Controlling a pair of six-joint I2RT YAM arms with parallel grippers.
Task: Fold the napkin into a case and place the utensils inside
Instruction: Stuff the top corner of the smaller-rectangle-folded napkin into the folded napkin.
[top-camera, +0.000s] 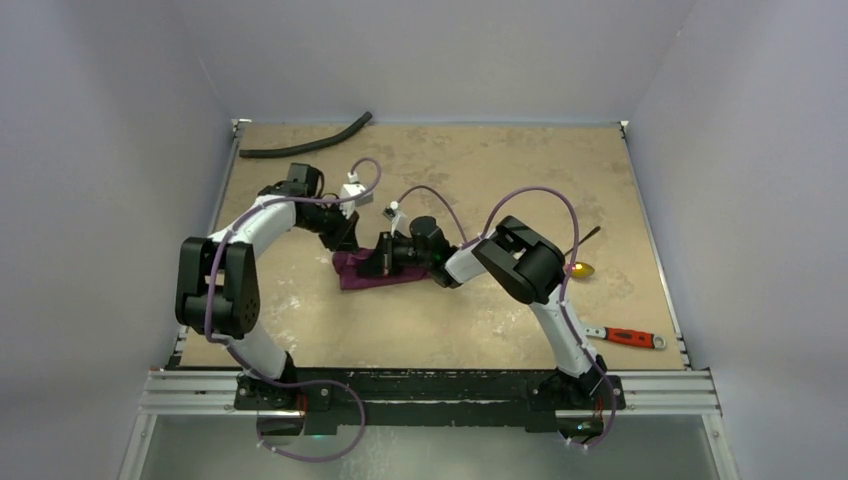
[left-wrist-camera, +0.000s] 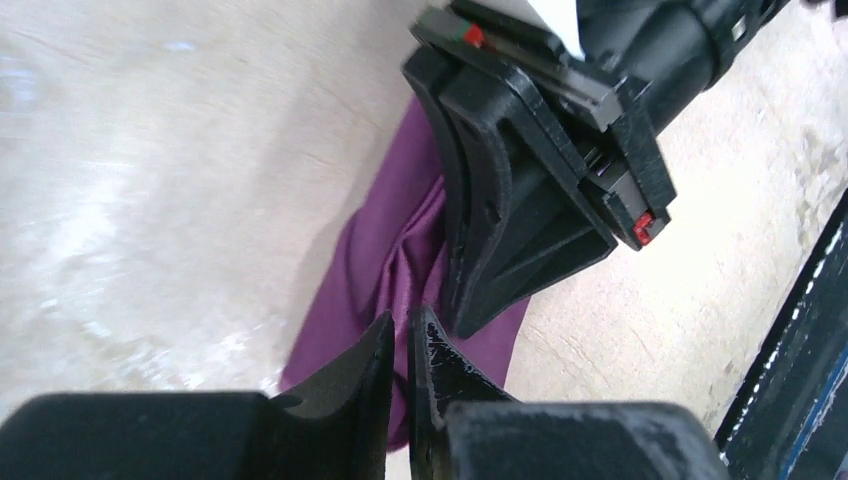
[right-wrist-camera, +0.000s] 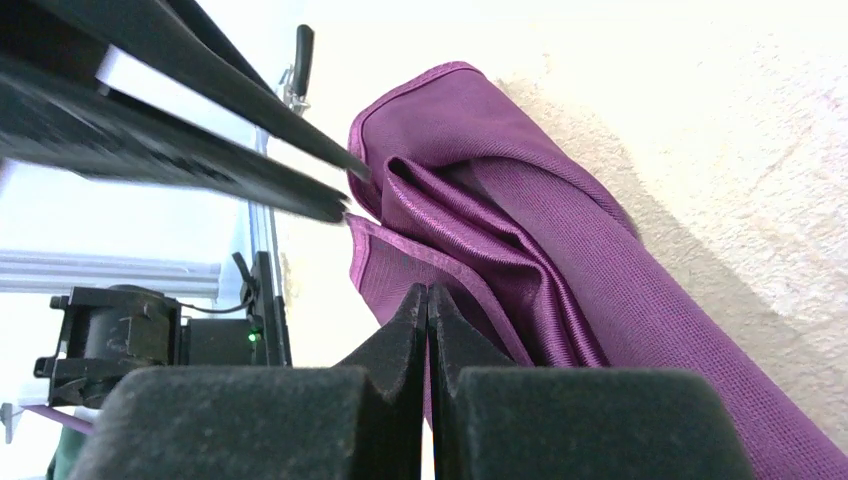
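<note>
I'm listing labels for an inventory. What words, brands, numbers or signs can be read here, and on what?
None can be read.
The white tag on the left arm: too small to read.
The red-handled wrench: too small to tell.
The napkin: no lettering shows.

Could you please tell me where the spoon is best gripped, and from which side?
Take the spoon by its thin dark handle, mid-length, coming straight down from above with the jaws set across it. It lies flat on the table, and the rounded gold bowl would likely slip.
</note>
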